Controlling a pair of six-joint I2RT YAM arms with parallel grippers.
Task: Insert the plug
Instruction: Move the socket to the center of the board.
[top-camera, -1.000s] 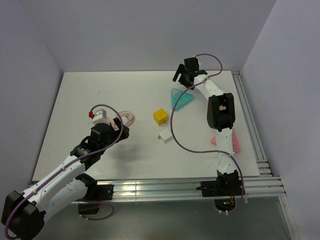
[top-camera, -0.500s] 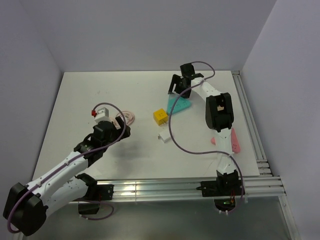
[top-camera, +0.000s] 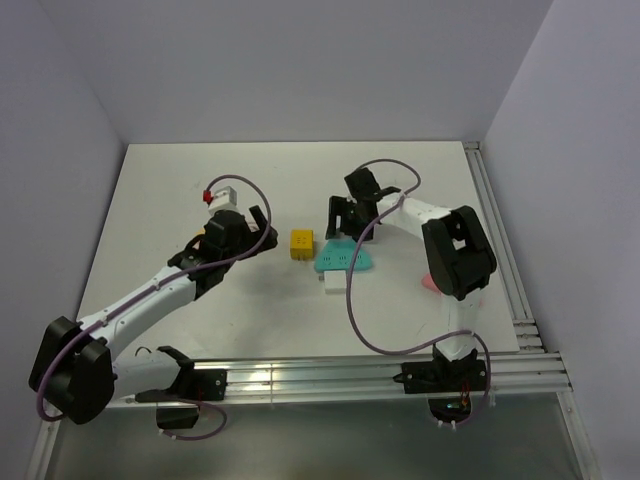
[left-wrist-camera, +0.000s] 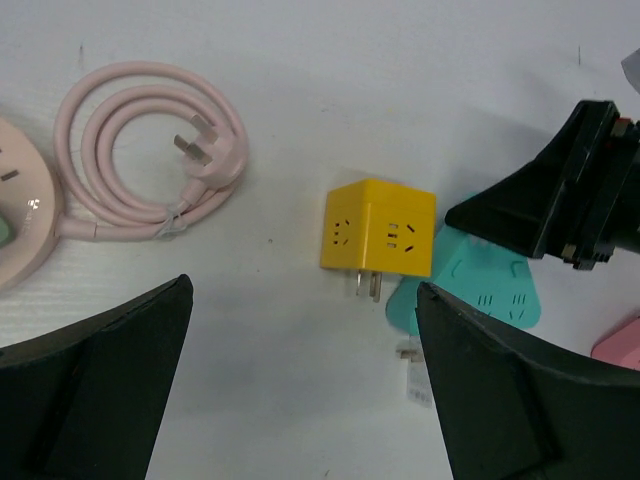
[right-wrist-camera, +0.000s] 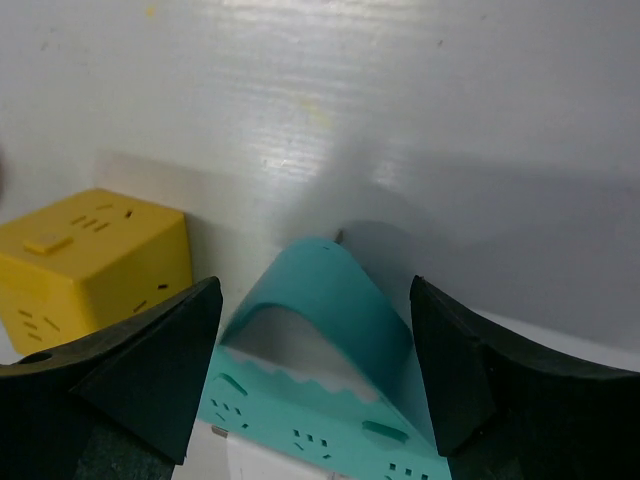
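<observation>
I can pick out the pink cord's plug in the left wrist view. A pale green sliver (left-wrist-camera: 4, 232) at the left edge of the left wrist view is too small to name. My right gripper (top-camera: 350, 222) (right-wrist-camera: 313, 285) straddles a teal triangular socket board (top-camera: 345, 260) (right-wrist-camera: 330, 300), with both fingers against its sides. Left of the board lies a yellow cube adapter (top-camera: 301, 244) (left-wrist-camera: 378, 228) with prongs on one side. My left gripper (top-camera: 262, 225) (left-wrist-camera: 302, 290) hangs wide open over bare table just short of the cube, holding nothing.
A white block (top-camera: 335, 283) (right-wrist-camera: 260, 455) lies at the teal board's near edge. A coiled pink cord with its own plug (left-wrist-camera: 150, 150) and a pink socket body (left-wrist-camera: 20, 225) lie under the left arm. Another pink piece (top-camera: 428, 283) lies beside the right arm. Metal rails (top-camera: 350, 375) line the near edge.
The right gripper came nearer and leftward from the far side, bringing the teal board with it. The yellow cube shifted left. The left arm reached forward and right towards the cube.
</observation>
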